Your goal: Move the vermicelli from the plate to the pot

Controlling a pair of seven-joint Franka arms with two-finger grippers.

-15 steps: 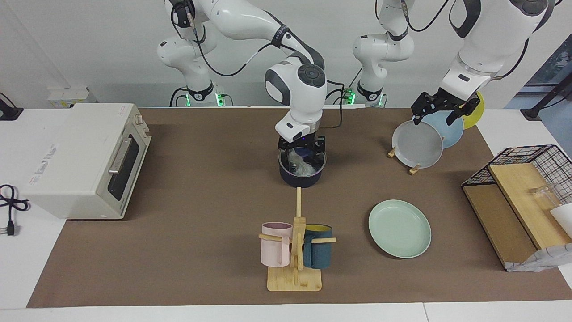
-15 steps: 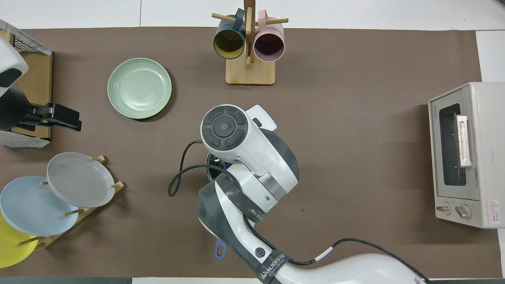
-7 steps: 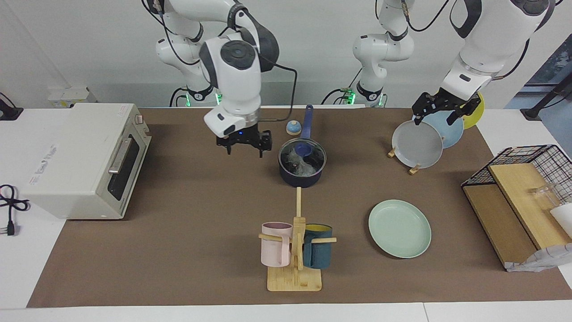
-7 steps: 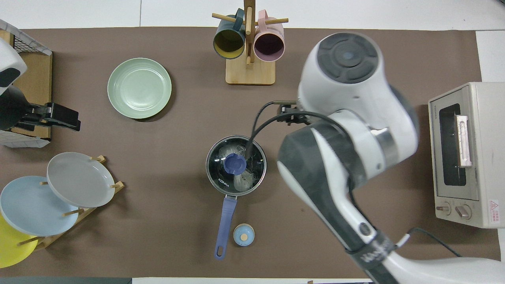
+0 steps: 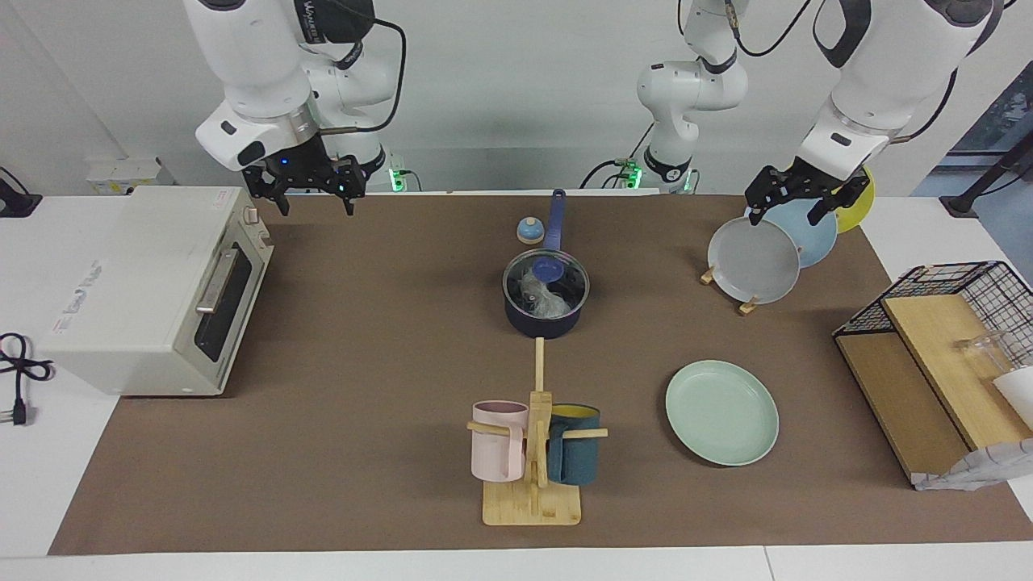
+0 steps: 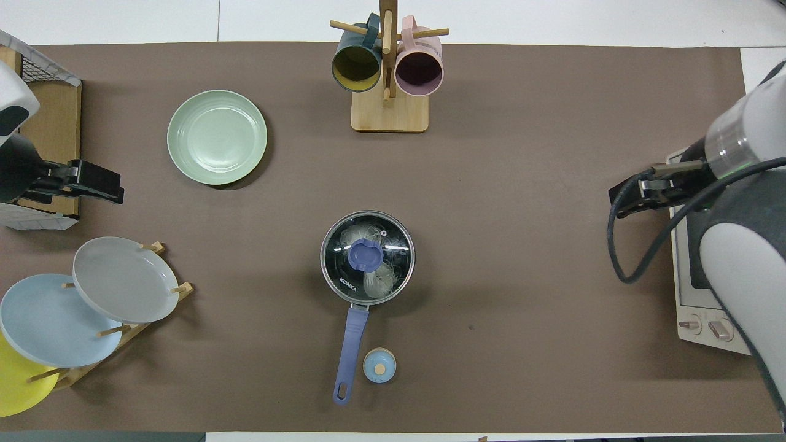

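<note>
A white tabletop [image 5: 403,565] is covered by a brown mat [image 5: 363,403]. A plain pale wall [image 5: 500,97] is seen at the robots' end. A dark-framed window [image 5: 997,121] is glimpsed at the left arm's end. Even, soft light is cast throughout.

Right gripper [image 5: 307,191] raised over the toaster oven [image 5: 153,282] corner, fingers apart and empty, left gripper [image 5: 795,206] hanging well apart from the oven, fingers spread, empty
</note>
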